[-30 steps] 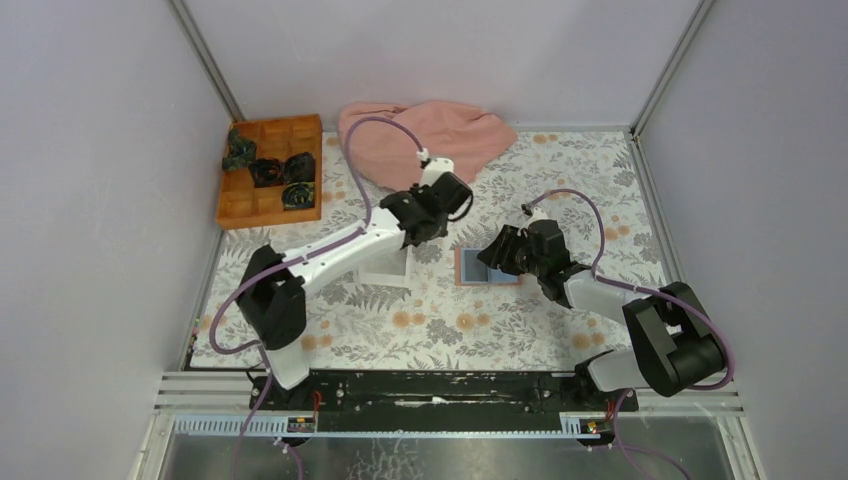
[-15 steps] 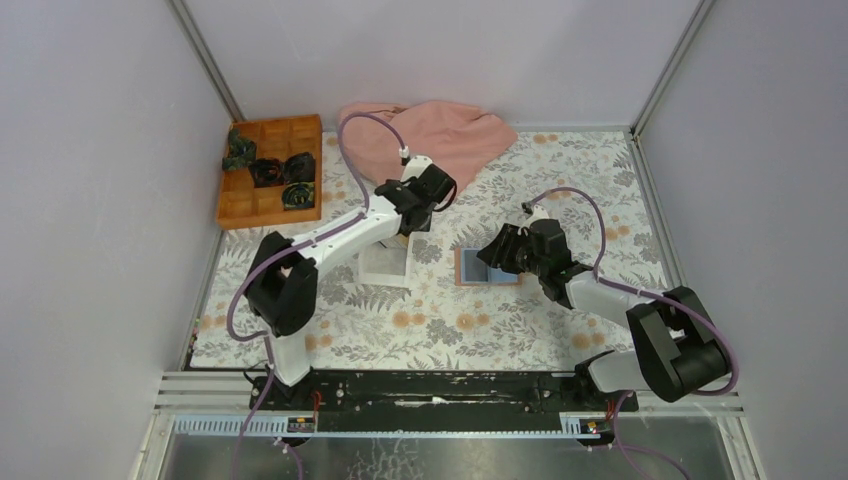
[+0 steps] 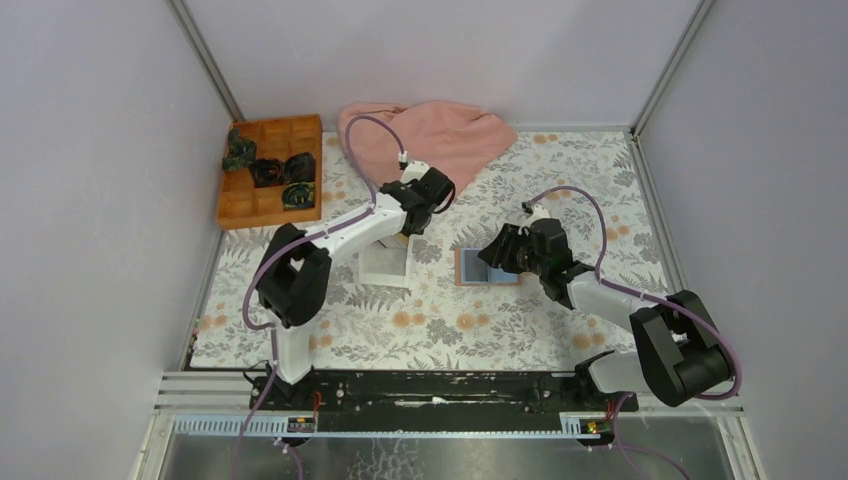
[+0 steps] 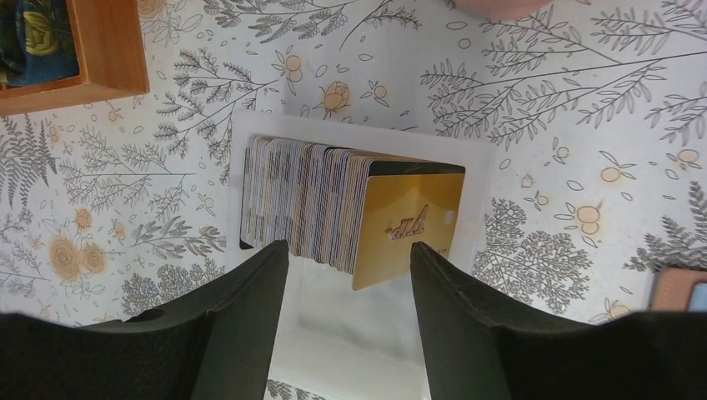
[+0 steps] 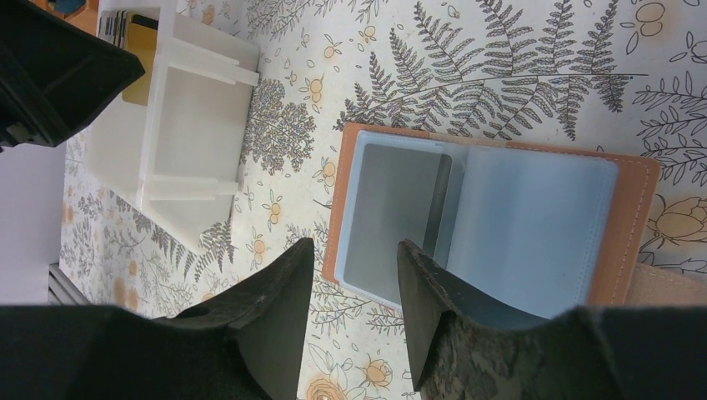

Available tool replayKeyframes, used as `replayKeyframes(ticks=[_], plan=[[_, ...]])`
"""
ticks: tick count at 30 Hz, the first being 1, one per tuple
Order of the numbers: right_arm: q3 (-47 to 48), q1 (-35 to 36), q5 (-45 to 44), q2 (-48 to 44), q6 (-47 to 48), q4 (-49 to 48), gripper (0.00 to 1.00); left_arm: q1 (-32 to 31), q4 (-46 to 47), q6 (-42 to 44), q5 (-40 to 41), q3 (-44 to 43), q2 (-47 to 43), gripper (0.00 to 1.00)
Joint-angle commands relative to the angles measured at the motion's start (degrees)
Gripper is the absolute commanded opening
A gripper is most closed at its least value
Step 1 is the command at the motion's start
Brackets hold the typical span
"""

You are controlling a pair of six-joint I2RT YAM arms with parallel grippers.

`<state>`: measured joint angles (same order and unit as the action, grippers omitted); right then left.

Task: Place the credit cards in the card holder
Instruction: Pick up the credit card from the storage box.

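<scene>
The left arm [image 3: 345, 232] has shifted its wrist slightly leftward and lower, so its jaws now hang over the credit cards [image 4: 300, 200] stacked in the white tray [image 4: 479, 192]; its elbow has swung rightward and the purple cable [image 3: 372, 117] loops tighter above it. The right arm [image 3: 600, 292] has nudged its elbow slightly to the right

Only the front gold card among the credit cards [image 4: 333, 208] shows its face at the left wrist; the card holder [image 4: 679, 290] is cut off at that view's right edge, the wooden box [image 4: 100, 50] at its top-left corner. From above, the left gripper [image 3: 407, 222] hides the cards, and the box's dark contents are too small to tell
</scene>
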<state>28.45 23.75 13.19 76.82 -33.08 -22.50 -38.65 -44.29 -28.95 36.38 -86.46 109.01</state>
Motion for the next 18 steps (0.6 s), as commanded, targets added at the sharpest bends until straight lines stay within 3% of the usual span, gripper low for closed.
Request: replayKeyframes(ticks=[1,18], plan=[[2.53,0.6,0.17,-1.66,1.08,-0.71,0.49,0.68,-0.74,0.45,2.5,-1.29,1.92,0.63],[1.71,0.6,-0.8,-2.57,1.31,-0.97,0.49,2.42,-0.52,0.59,3.06,-0.27,3.06,0.57]])
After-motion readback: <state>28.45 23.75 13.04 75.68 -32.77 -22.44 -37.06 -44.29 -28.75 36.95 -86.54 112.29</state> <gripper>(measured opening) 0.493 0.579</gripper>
